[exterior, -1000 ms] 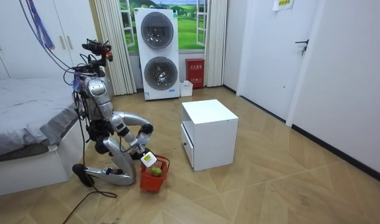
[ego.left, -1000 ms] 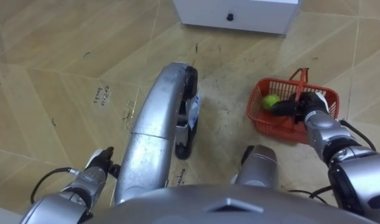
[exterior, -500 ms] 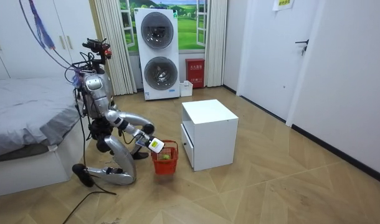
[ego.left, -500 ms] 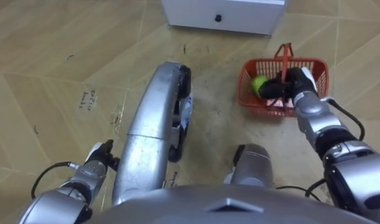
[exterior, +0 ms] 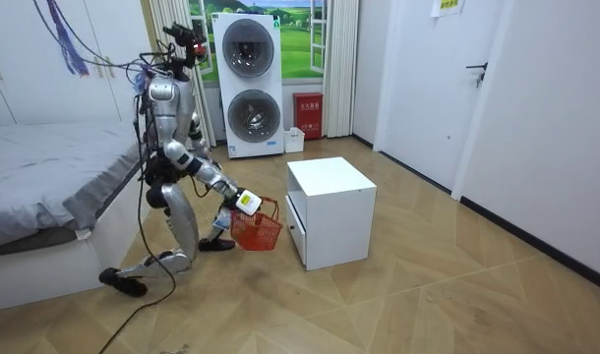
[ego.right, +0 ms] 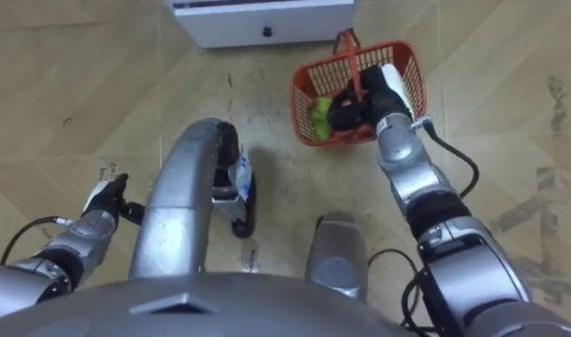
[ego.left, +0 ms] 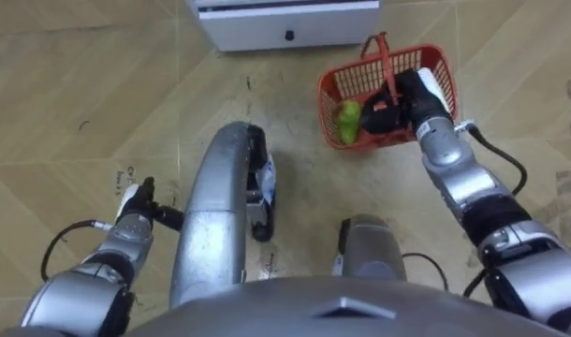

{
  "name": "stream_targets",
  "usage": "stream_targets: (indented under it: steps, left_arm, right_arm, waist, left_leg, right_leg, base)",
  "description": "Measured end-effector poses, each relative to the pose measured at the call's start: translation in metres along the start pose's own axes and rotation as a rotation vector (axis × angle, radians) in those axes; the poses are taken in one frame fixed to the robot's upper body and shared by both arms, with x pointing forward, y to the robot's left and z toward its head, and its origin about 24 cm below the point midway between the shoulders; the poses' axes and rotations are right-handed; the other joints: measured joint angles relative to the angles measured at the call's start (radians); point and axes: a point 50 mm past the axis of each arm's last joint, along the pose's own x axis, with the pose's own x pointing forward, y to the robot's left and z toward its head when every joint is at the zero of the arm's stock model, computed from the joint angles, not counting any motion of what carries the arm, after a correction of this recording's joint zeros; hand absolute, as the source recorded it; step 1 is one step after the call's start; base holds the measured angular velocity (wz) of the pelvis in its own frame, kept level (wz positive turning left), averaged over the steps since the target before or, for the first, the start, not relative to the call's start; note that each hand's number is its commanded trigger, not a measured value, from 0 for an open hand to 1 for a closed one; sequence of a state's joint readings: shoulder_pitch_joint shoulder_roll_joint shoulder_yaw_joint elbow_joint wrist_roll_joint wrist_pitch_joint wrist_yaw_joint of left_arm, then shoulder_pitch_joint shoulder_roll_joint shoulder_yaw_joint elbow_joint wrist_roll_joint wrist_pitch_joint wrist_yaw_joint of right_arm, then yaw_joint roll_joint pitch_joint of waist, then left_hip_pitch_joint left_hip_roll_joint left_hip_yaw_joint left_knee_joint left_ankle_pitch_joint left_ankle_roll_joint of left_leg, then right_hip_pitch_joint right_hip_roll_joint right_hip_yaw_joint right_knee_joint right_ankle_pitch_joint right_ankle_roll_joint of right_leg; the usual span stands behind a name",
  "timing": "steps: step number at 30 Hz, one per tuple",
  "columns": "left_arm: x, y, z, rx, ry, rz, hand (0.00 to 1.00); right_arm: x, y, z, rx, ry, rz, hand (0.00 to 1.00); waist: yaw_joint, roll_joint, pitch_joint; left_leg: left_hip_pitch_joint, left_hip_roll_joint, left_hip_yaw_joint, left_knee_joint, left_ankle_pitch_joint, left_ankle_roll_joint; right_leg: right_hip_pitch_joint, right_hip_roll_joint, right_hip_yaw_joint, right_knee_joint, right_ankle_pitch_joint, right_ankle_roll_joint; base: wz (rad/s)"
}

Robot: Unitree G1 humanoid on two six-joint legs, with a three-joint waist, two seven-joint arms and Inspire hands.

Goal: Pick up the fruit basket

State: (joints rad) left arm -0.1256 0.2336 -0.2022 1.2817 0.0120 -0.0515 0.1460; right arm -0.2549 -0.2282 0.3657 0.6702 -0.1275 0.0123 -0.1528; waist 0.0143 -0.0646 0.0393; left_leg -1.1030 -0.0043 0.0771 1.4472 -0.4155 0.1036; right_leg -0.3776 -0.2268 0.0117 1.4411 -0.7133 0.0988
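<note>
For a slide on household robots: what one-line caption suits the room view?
Humanoid robot between a bed and a white cabinet, its right hand holding a red fruit basket by the handle.

Bright, even indoor light fills the room, seemingly from overhead. The wooden floor (ego.left: 80, 75) carries a soft sheen and only faint, diffuse shadows. The white cabinet (exterior: 330, 211) glares slightly, and the red basket (ego.left: 356, 89) is clearly lit.
</note>
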Motion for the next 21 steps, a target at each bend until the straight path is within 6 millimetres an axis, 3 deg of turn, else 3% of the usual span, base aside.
stream_targets:
  steps: [1,2,3,4,5,7,11,12,14,16,19,21]
  left_arm:
    - [-0.002,0.000,-0.010,0.006,0.025,-0.003,0.00]
    - [-0.002,-0.001,-0.010,0.012,0.018,-0.008,0.00]
    - [-0.002,-0.001,-0.003,0.016,-0.017,-0.011,0.00]
    - [-0.002,0.005,-0.003,0.016,-0.022,0.015,0.00]
    - [-0.001,0.005,0.000,0.014,-0.032,0.023,0.00]
    - [-0.002,0.006,0.003,0.014,-0.047,0.050,0.00]
    - [-0.004,0.007,-0.011,0.029,-0.020,0.077,0.00]
    - [-0.007,0.006,-0.021,0.033,0.000,0.073,0.00]
    - [-0.011,0.001,-0.035,0.041,0.030,0.057,0.00]
    - [-0.016,-0.003,-0.050,0.048,0.069,0.046,0.00]
    - [-0.022,-0.004,-0.069,0.049,0.115,0.040,0.00]
    - [-0.024,-0.006,-0.075,0.049,0.127,0.033,0.00]
  right_arm:
    - [-0.004,0.003,0.000,0.001,-0.014,0.003,1.00]
    - [-0.007,-0.001,-0.001,0.006,-0.020,-0.011,1.00]
    - [-0.012,-0.010,0.000,-0.002,-0.052,-0.041,1.00]
    - [-0.012,-0.016,0.009,-0.007,-0.088,-0.071,1.00]
    - [-0.013,-0.018,0.014,-0.016,-0.113,-0.082,1.00]
    - [-0.020,-0.019,0.036,-0.040,-0.235,-0.100,1.00]
    - [-0.037,-0.018,0.053,-0.035,-0.358,-0.119,1.00]
    - [-0.043,-0.018,0.054,-0.024,-0.379,-0.124,1.00]
    - [-0.047,-0.020,0.059,-0.019,-0.408,-0.134,1.00]
    - [-0.051,-0.023,0.057,-0.011,-0.408,-0.144,1.00]
    - [-0.053,-0.025,0.059,-0.019,-0.420,-0.135,1.00]
    - [-0.055,-0.027,0.060,-0.035,-0.430,-0.124,1.00]
  waist:
    - [0.013,0.002,0.0147]
    - [0.013,-0.019,0.0097]
    - [0.009,-0.012,-0.0067]
    - [0.018,-0.038,-0.0041]
    - [0.020,-0.038,-0.0040]
    - [0.039,-0.035,-0.0048]
    - [0.049,-0.028,-0.0041]
    - [0.054,-0.026,-0.0133]
    - [0.057,-0.019,-0.0149]
    - [0.061,-0.012,-0.0169]
    - [0.060,-0.009,-0.0175]
    - [0.064,-0.009,-0.0175]
  left_leg:
    - [-0.003,-0.012,0.035,-0.024,0.012,0.003]
    - [0.007,-0.039,0.075,-0.121,0.019,0.007]
    - [0.024,-0.061,0.124,-0.276,0.085,0.041]
    - [0.040,-0.062,0.143,-0.317,0.088,0.055]
    - [0.047,-0.063,0.131,-0.344,0.091,0.052]
    - [0.122,-0.059,0.079,-0.480,0.146,0.021]
    - [0.300,-0.052,0.030,-0.679,0.231,-0.031]
    - [0.336,-0.043,0.023,-0.705,0.249,-0.047]
    - [0.375,-0.038,0.018,-0.755,0.285,-0.072]
    - [0.408,-0.023,0.004,-0.840,0.348,-0.094]
    - [0.454,-0.001,-0.001,-0.925,0.411,-0.110]
    - [0.479,0.007,0.000,-0.967,0.442,-0.115]
  right_leg:
    - [0.088,0.017,-0.001,-0.117,0.000,0.000]
    - [0.111,0.018,-0.002,-0.161,0.002,0.002]
    - [0.142,0.019,-0.020,-0.225,0.004,0.003]
    - [0.149,0.011,-0.044,-0.278,0.020,0.010]
    - [0.147,0.016,-0.050,-0.304,0.039,0.009]
    - [0.139,0.016,-0.070,-0.422,0.045,0.010]
    - [0.153,0.000,-0.114,-0.684,0.077,0.002]
    - [0.181,0.014,-0.127,-0.723,0.093,0.004]
    - [0.224,0.039,-0.159,-0.793,0.097,-0.003]
    - [0.241,0.066,-0.185,-0.843,0.115,-0.039]
    - [0.267,0.091,-0.214,-0.876,0.137,-0.078]
    - [0.284,0.104,-0.228,-0.887,0.144,-0.092]
  base:
    - [-0.62]
    - [0.06]
    - [0.44]
    - [0.40]
    - [0.08]
    - [-0.19]
    - [-0.08]
    - [-0.04]
    - [-0.03]
    - [0.08]
    - [0.13]
    - [0.23]
